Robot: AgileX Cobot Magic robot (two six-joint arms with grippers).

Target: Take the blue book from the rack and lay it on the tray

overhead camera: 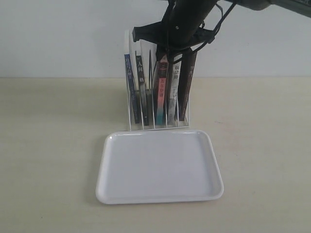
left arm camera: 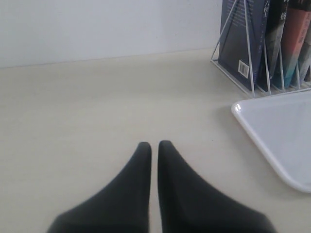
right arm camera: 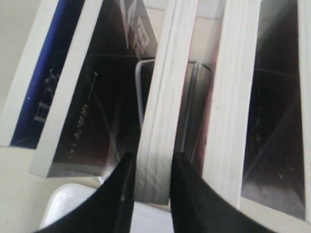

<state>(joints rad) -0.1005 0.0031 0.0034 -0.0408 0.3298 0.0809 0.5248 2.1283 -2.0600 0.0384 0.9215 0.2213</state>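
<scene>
Far on the left, the left hand (left arm camera: 154, 148) hangs low over the pale surface (overhead camera: 48, 145). Its two dark fingers are pressed almost together and hold nothing. It is well away from the books.

Next comes the rack (overhead camera: 155, 127), full of books standing up. The blue book (overhead camera: 130, 87) is in the slot at the left end. It stands tall, with its long side going up and down. Its thin blue spine faces the tray, and its top leans a little to the left. Nothing is touching it.

Go on to the right and there is a book in the middle of the rack (right arm camera: 163, 97), two books over from the blue one. The right hand (right arm camera: 153, 158) comes down from above onto this middle book. One finger is on each side of its white pages, so the fingers are as far apart as the book is thick. I cannot tell if they are squeezing it or only sitting beside it.

The white tray (overhead camera: 160, 167) lies flat in front of the rack, just beside it, with nothing on it.

The right hand is much nearer the blue book than the left hand is. From the right hand, the blue book lies toward the left end of the rack. I think that hand must let go if it is holding on, and slide left over the book tops. Then it can pull the blue book straight up and tip it flat.
</scene>
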